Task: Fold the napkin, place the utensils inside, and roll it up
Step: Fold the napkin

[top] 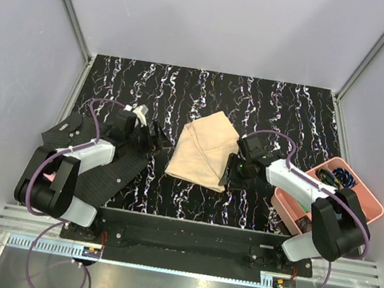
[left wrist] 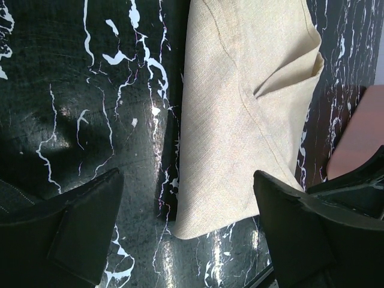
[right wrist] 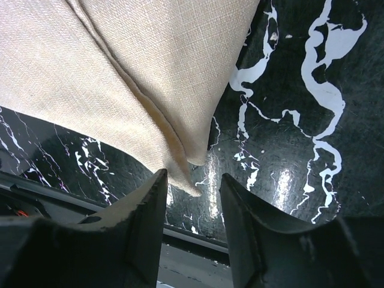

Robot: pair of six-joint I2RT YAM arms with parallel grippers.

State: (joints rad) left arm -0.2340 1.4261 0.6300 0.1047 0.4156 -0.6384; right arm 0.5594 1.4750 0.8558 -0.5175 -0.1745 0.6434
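The beige napkin (top: 202, 149) lies folded on the black marbled table, its layers overlapping. In the left wrist view the napkin (left wrist: 240, 120) reaches down between my fingers. My left gripper (top: 158, 138) (left wrist: 187, 180) hovers at its left edge, jaws wide open and empty. My right gripper (top: 230, 172) (right wrist: 193, 180) is low at the napkin's near right corner. The pointed corner of the napkin (right wrist: 120, 72) ends just ahead of the narrow gap between its fingers, which are apart and not pressing the cloth. The utensils are out of view.
A pink tray (top: 379, 210) with small coloured items stands at the right, beside the right arm. A black dotted mat (top: 110, 175) lies at the left under the left arm. The table's near edge and a metal rail run just on my side of the right gripper.
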